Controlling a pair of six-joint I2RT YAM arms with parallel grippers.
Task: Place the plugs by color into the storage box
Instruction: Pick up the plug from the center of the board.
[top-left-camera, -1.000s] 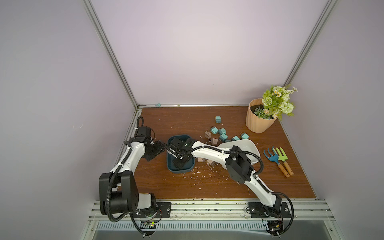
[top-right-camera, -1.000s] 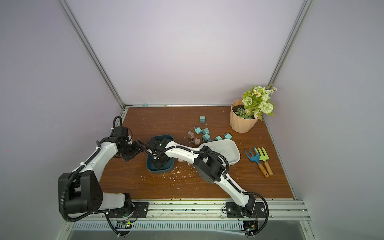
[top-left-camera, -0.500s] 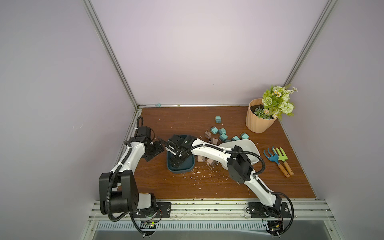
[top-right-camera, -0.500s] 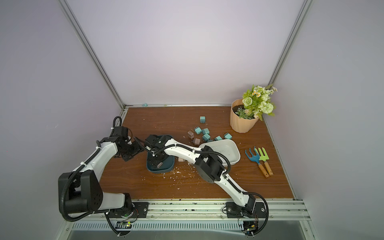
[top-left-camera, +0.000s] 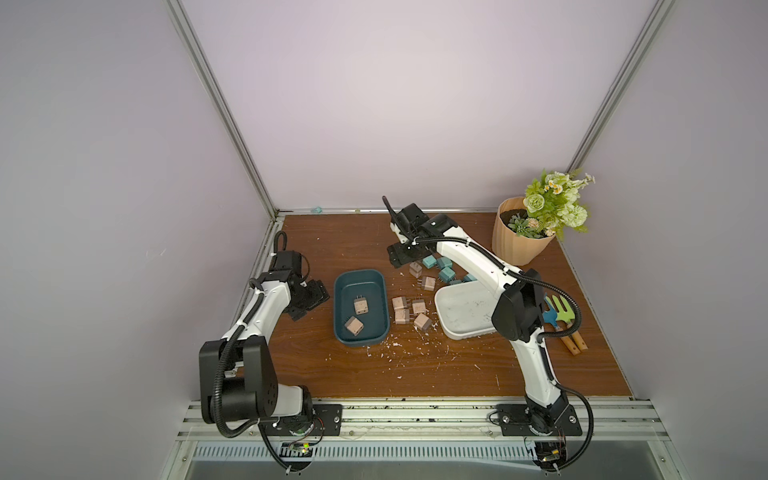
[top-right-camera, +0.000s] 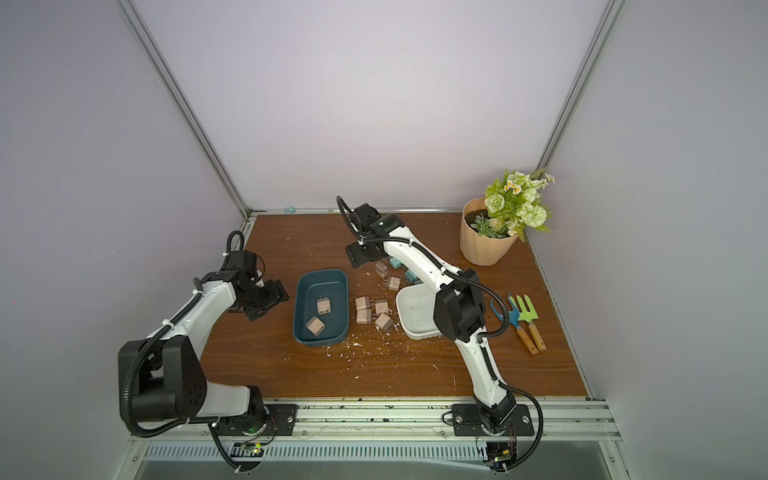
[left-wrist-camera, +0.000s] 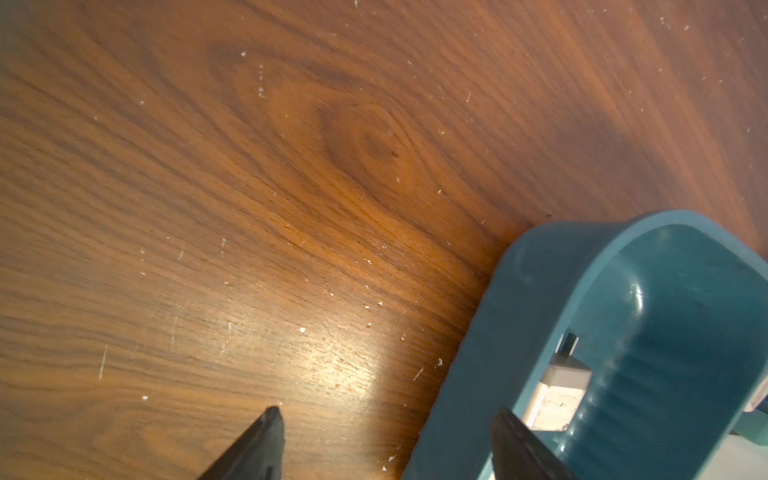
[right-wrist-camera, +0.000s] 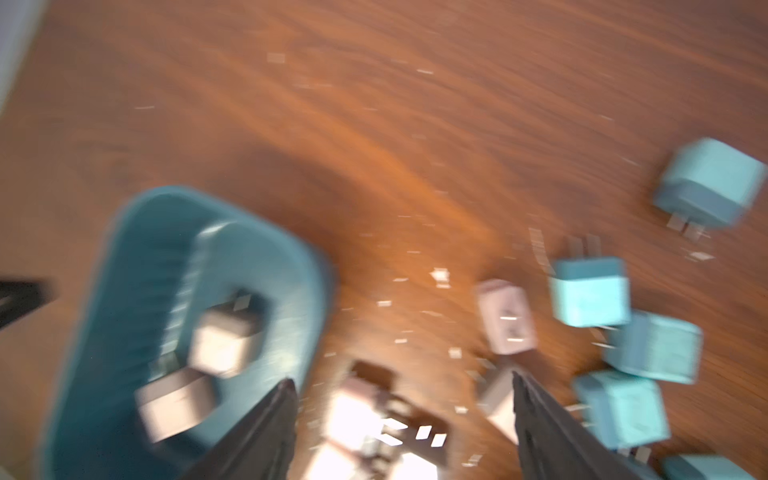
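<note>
My right arm has swung off the teal bin (top-left-camera: 360, 273) to the far pile. The right gripper (right-wrist-camera: 402, 378) has its jaws wide and empty above loose plugs, I'd guess lining up the next pick. The left gripper (left-wrist-camera: 386, 410) is also spread and empty, parked at the bin's 9 o'clock, out of the way. Two tan plugs (top-left-camera: 360, 306) lie in the bin. The far one's prongs point to 12, and the cubic body has no other long axis. The teal plugs (top-left-camera: 444, 263) sit at its 2 o'clock and the white bin (top-left-camera: 461, 309) at 3.
</note>
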